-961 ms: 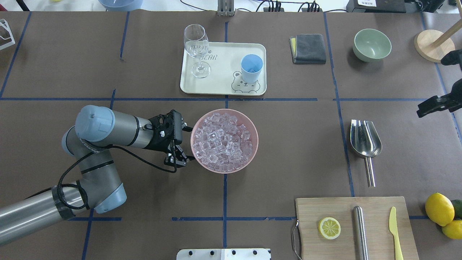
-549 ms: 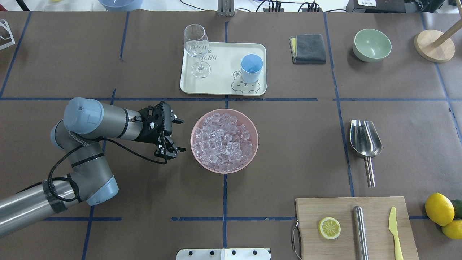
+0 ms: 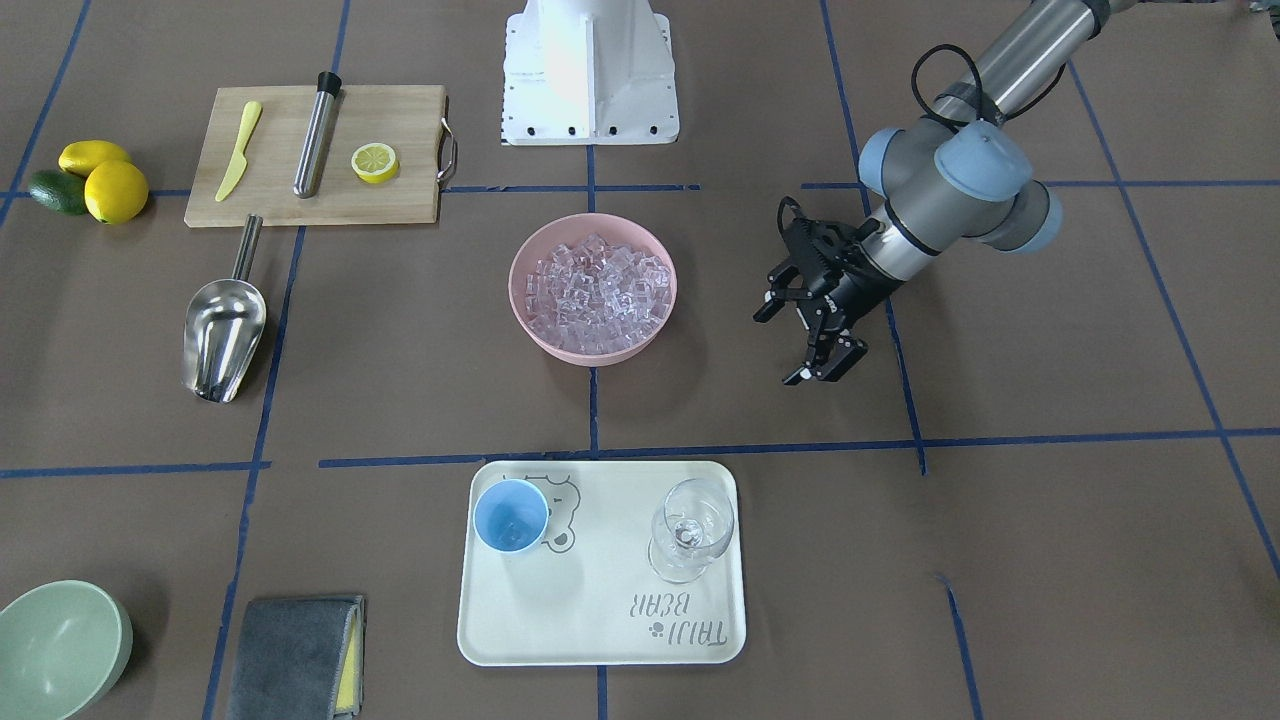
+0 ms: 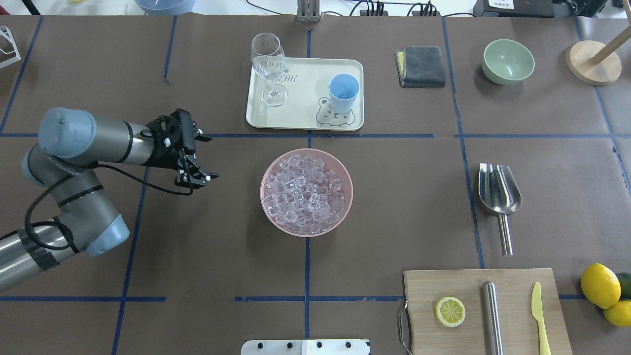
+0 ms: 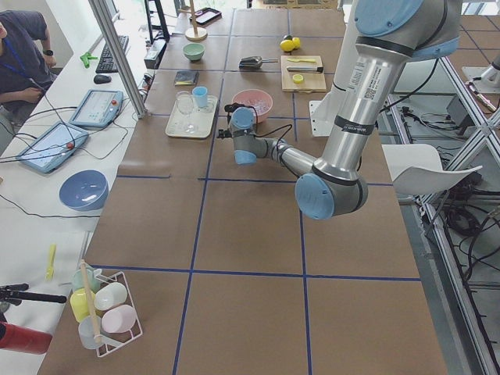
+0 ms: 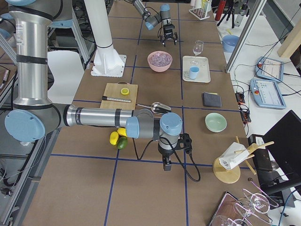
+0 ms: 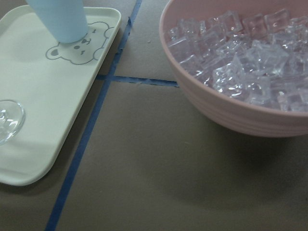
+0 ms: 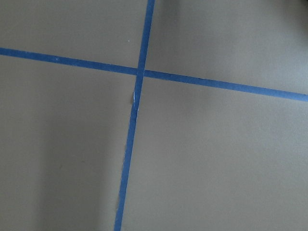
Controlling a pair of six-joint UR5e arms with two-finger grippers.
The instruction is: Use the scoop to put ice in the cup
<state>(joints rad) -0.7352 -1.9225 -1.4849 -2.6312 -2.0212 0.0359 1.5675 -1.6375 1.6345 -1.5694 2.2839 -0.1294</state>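
Note:
The ice [image 4: 303, 195] is heaped in a pink bowl [image 4: 345, 197] at the table's middle; it also shows in the left wrist view [image 7: 240, 62]. The light-blue cup [image 4: 343, 92] stands upright on a cream tray [image 4: 305, 121]. The silver scoop [image 4: 499, 195] lies on the table to the right, handle toward the robot. My left gripper [image 4: 212, 158] is open and empty, to the left of the bowl and apart from it. My right gripper [image 6: 165, 165] shows only in the exterior right view, low over bare table; it is open.
A wine glass [image 4: 268, 69] stands on the tray's left. A cutting board [image 4: 483, 310] at the front right holds a lemon slice, a steel cylinder and a yellow knife. Lemons [image 4: 600, 286], a green bowl [image 4: 508, 61], a grey cloth [image 4: 421, 65] and a wooden stand [image 4: 591, 61] are on the right side.
My left arm has drawn back from the bowl's left rim, moving left and toward the far side, gripper still open. My right gripper has left the overhead view's right edge.

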